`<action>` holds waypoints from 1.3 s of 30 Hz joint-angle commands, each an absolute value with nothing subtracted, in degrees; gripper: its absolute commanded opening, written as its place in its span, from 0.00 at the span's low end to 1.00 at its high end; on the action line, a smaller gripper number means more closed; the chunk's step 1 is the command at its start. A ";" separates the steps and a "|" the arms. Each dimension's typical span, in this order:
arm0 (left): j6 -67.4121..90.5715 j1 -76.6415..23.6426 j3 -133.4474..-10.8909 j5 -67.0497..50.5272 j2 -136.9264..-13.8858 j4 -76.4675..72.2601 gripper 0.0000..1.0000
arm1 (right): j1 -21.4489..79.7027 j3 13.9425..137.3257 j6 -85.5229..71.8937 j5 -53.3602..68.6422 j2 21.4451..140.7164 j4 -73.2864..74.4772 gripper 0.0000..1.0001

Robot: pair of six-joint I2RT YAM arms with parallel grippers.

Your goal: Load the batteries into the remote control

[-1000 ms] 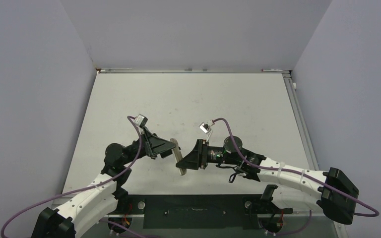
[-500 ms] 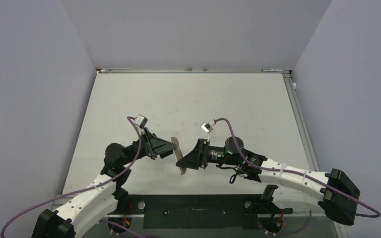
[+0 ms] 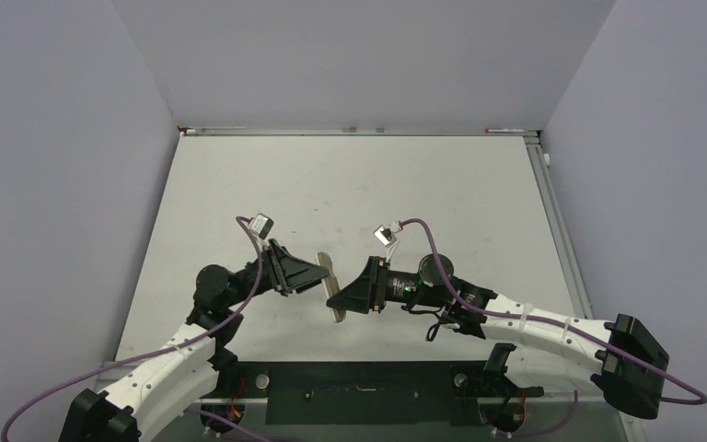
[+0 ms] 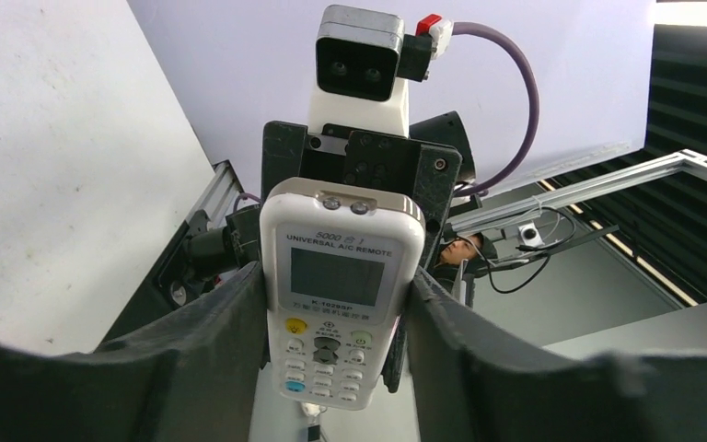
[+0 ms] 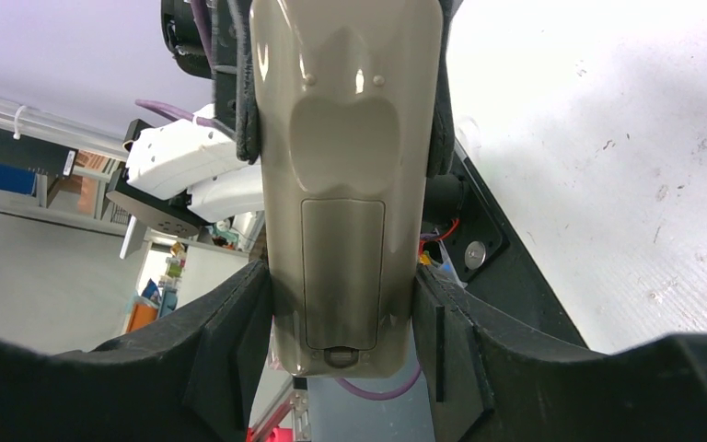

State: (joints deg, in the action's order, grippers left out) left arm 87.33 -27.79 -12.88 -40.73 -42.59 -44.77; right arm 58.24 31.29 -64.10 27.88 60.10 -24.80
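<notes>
Left wrist view: remote control [image 4: 341, 295] sits clamped between left jaws, likewise between right jaws.

Lettering on the remote control [image 4: 341, 304], left wrist view

Read on the white front, just above the little grey screen [image 4: 338, 276]: "5000 in 1" in small type and, directly under it, "UNIVERSAL A/C REMOTE" in capitals. Printed just below the screen, a model mark that looked like "K-1029SP", too small to be sure of. Legends on the buttons [image 4: 324, 354] too fine to make out. Found no legible writing on the beige back in the right wrist view.
</notes>
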 commanded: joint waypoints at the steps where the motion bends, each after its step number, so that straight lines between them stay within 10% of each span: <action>1: 87.20 -27.60 -14.53 -40.83 -41.76 -47.85 0.29 | 58.27 31.65 -63.84 26.31 58.61 -27.12 0.21; 4: 86.54 -27.60 -15.12 -40.62 -41.82 -46.46 0.00 | 58.30 31.60 -63.76 26.31 58.69 -26.94 0.25; 19: 83.43 -27.60 -17.04 -38.71 -40.68 -40.18 0.00 | 57.97 33.57 -58.47 23.69 55.22 -16.36 0.87; 39: 59.63 -28.15 -31.95 -28.22 -48.19 1.57 0.00 | 56.07 45.33 -40.83 -0.35 48.47 23.83 0.96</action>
State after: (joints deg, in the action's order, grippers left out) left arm 65.84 -27.73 -27.38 -32.77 -45.50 -7.16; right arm 56.27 42.52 -44.75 9.61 50.78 15.09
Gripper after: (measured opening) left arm 0.488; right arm 0.955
